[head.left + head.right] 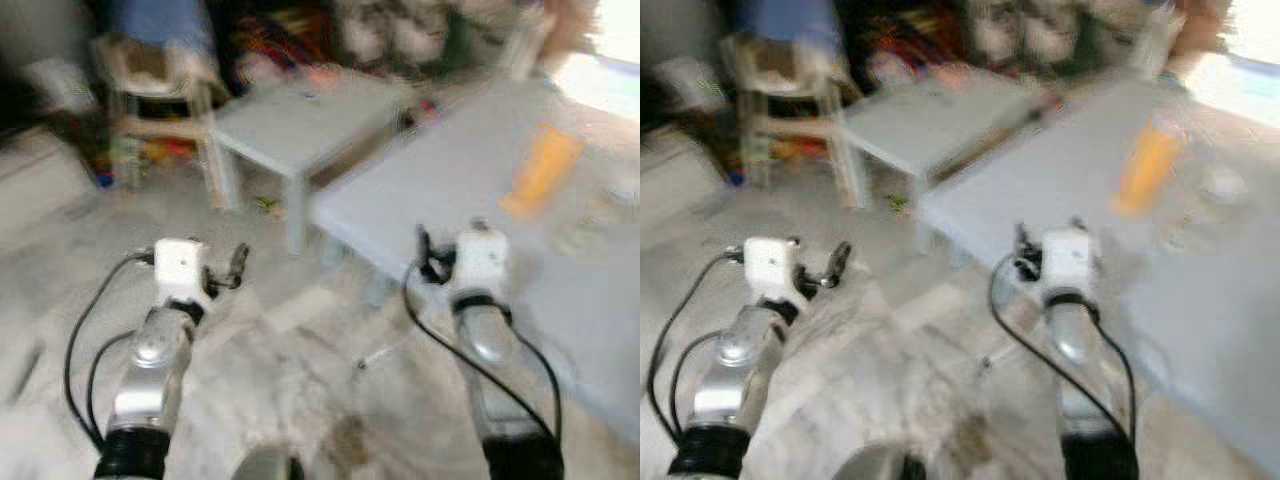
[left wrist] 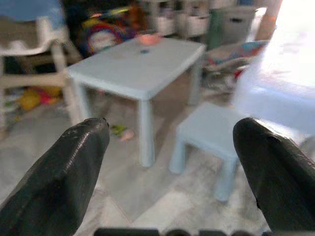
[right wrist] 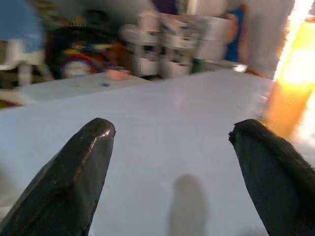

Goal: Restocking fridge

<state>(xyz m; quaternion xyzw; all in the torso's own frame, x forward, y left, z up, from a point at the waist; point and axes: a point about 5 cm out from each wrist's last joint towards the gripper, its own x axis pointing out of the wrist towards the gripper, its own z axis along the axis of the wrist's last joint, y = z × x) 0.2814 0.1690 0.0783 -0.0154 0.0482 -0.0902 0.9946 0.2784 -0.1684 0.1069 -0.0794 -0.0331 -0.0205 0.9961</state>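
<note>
An orange bottle [image 1: 541, 170] stands on the large pale-blue table [image 1: 450, 190] at the right, blurred; it also glows at the edge of the right wrist view as the orange bottle [image 3: 295, 73]. My right gripper [image 3: 170, 132] is open over the table's near edge, with nothing between its fingers [image 3: 74, 172]. My left gripper [image 2: 170, 132] is open above the floor, pointing toward a small light-blue table [image 2: 142, 66] and a low stool [image 2: 211, 130]. No fridge can be made out. The head views are blurred by motion.
A small light-blue table [image 1: 300, 125] stands ahead, with a high chair [image 1: 160, 90] to its left. Toys and storage bins [image 2: 197, 22] line the back. Clear items [image 1: 1210, 200] lie blurred near the bottle. Pale tiled floor [image 1: 300, 340] spreads between my arms.
</note>
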